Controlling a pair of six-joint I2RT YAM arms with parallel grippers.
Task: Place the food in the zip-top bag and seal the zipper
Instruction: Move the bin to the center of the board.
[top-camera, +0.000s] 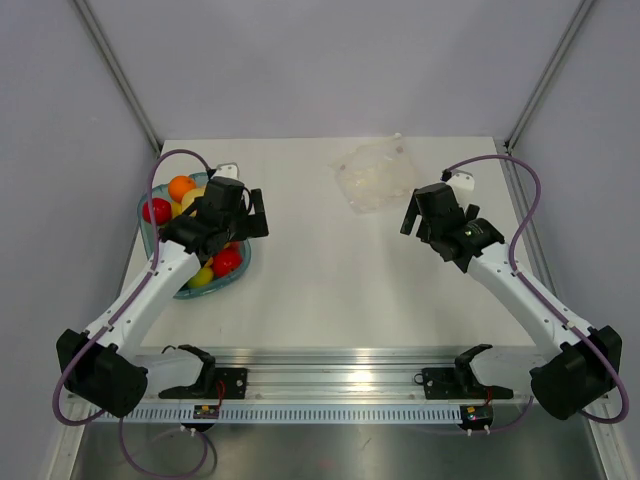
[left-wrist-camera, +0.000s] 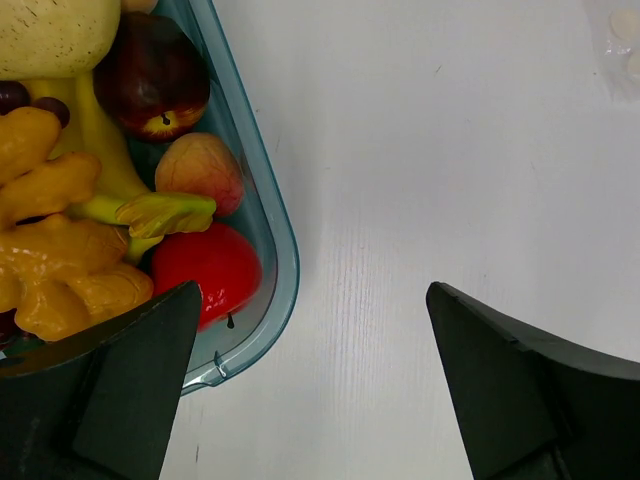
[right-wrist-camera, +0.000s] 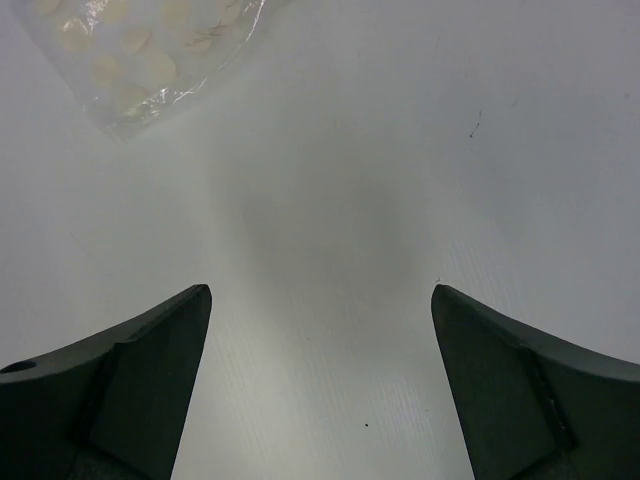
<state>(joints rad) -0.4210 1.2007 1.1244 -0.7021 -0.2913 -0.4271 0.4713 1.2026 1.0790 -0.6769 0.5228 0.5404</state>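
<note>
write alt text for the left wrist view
The left gripper hangs open above the corner of a translucent blue-green bowl on a white table. The bowl holds toy food: a red fruit, a peach, a dark red apple and yellow ginger-like pieces.

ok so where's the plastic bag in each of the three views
Top external: the bag lies far back on the table, right of centre.
Left wrist: only a sliver of it shows, in the top right corner.
Right wrist: it sits in the top left corner, cut off by the frame edge.
Shared landmark: the white table beneath it in every view.
</note>
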